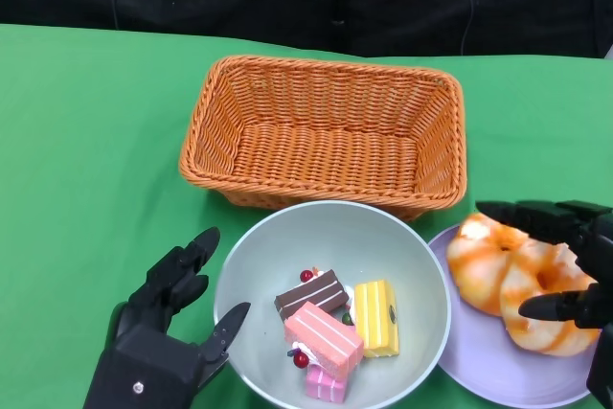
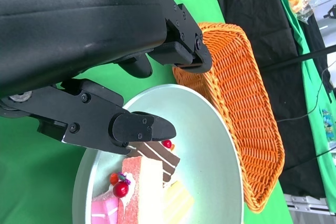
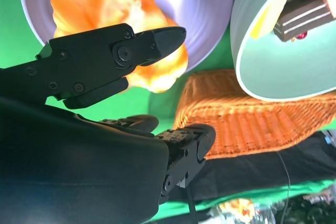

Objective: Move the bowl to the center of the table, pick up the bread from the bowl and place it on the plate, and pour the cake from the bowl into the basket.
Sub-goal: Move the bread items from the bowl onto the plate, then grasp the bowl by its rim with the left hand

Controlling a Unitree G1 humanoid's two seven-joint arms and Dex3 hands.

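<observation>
Two of the three steps appear to be done, judging from how things lie on the green-covered bench (image 1: 86,141). At the far side stands the rectangular orange wicker basket (image 1: 326,131), with nothing seen inside it. Just in front of it, about mid-bench, sits the round pale grey-green bowl (image 1: 383,237), its far rim almost touching the basket's near wall. Beside the bowl, on the robot's right, the round lilac plate (image 1: 479,356) is seen, and on it lies the orange-glazed ring-shaped bread (image 1: 512,280). Within the bowl the small block-shaped cake pieces (image 1: 335,328) remain: brown, pink and yellow slices with red berries. The pouring into the basket is therefore judged to be what is left.

The black left hand (image 1: 177,318) is held spread just beside the bowl's near-left rim, nothing being gripped; whether a fingertip touches the rim cannot be told. The black right hand (image 1: 565,261) is held spread over the bread, with fingers apart on either side of it; contact with the bread is not clearly shown, so a release is only presumed.

The plate's right edge and the right hand are cut off by the head view's border.
</observation>
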